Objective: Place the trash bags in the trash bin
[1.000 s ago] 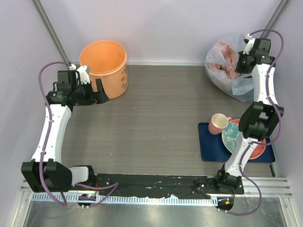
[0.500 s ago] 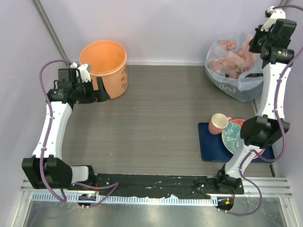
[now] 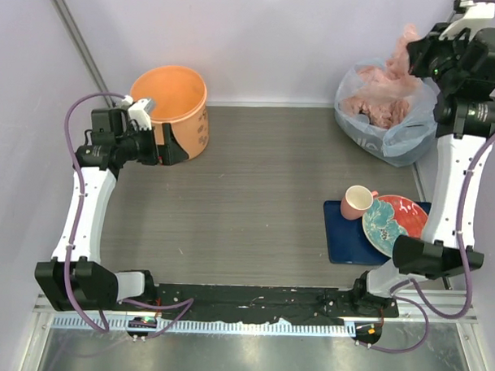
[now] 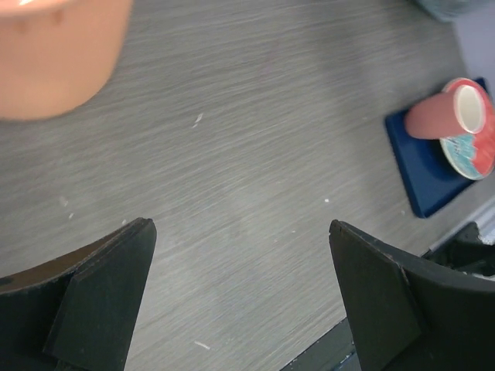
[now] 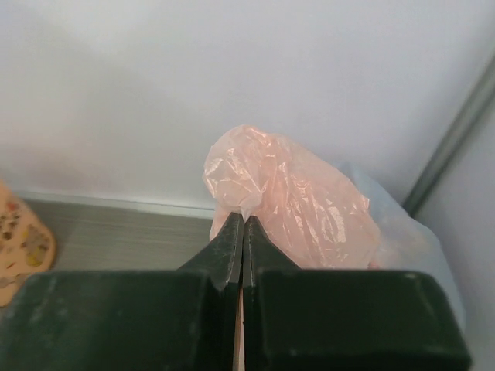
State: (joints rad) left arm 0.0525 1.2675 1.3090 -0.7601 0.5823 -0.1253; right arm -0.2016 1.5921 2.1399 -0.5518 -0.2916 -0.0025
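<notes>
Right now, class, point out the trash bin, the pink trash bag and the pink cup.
trash bin (image 3: 194,133): top external view, its outer side wall.
trash bag (image 5: 286,193): right wrist view, its crumpled middle.
pink cup (image 3: 358,197): top external view, its open mouth.

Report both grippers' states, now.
The left gripper is open, holding nothing.
The right gripper is shut on the trash bag.

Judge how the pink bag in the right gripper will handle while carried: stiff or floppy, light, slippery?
Probably floppy: the trash bag bunches in crinkled folds beyond the shut right gripper. Likely very light, being thin and translucent. It may slip, since only a small pinch of film is held.
</notes>
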